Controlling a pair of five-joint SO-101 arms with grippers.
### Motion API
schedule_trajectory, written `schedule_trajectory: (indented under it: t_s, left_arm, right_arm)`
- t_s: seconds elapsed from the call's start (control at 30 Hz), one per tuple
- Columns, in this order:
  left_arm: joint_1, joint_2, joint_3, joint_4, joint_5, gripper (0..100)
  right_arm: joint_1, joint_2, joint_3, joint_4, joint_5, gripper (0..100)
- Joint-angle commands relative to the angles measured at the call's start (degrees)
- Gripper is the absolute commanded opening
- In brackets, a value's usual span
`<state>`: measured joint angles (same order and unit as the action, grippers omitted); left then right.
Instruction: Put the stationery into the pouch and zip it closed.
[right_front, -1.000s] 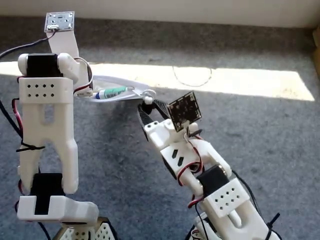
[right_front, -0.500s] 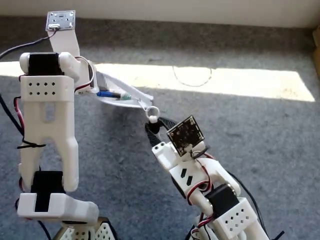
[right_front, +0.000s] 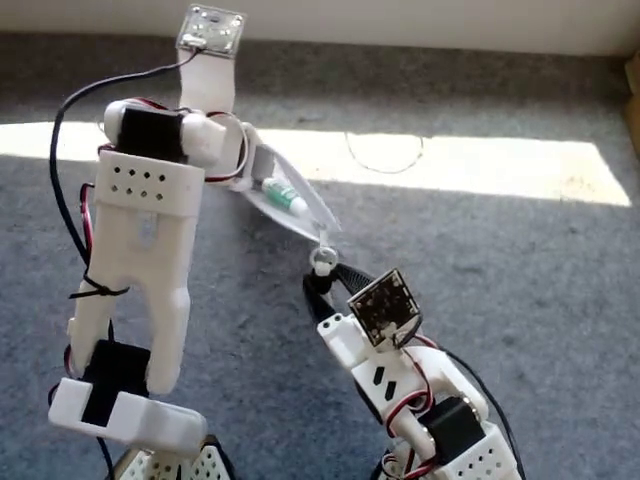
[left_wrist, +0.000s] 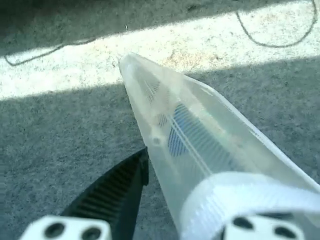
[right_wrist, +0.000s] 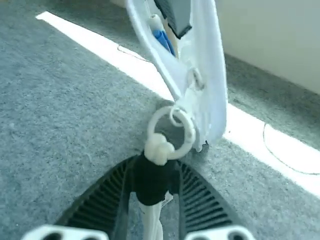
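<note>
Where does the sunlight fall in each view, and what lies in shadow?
High view: a sunlit strip crosses the carpet behind the pouch, the rest shaded. Left wrist view: sun beyond the pouch's tip, shade beneath. Right wrist view: a bright strip behind the pouch; the right gripper, on the zip pull, is over shade.

place: carpeted indoor room, home or office unclear | evidence: grey carpet (right_front: 520, 300), pale wall (right_front: 400, 18), sunlight strip (right_front: 480, 165)

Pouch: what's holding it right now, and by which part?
The left tool clamps the clear pouch at one end. The right tool pinches the black pull tab tied to the zipper ring.
</note>
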<state>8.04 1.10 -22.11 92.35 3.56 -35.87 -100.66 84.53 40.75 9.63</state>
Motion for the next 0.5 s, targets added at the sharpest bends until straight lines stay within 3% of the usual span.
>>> schedule_trajectory:
  t_s: [0.0,0.47]
  left_arm:
    - [7.6,0.22,-1.89,-0.88,-2.99,25]
    - [17.19,0.22,-1.36,-5.36,-12.04,25]
  right_arm:
    - [-0.66,-4.09,0.04,0.48,1.67,0.5]
    - [-0.75,-4.53,2.07,0.4,3.34,0.5]
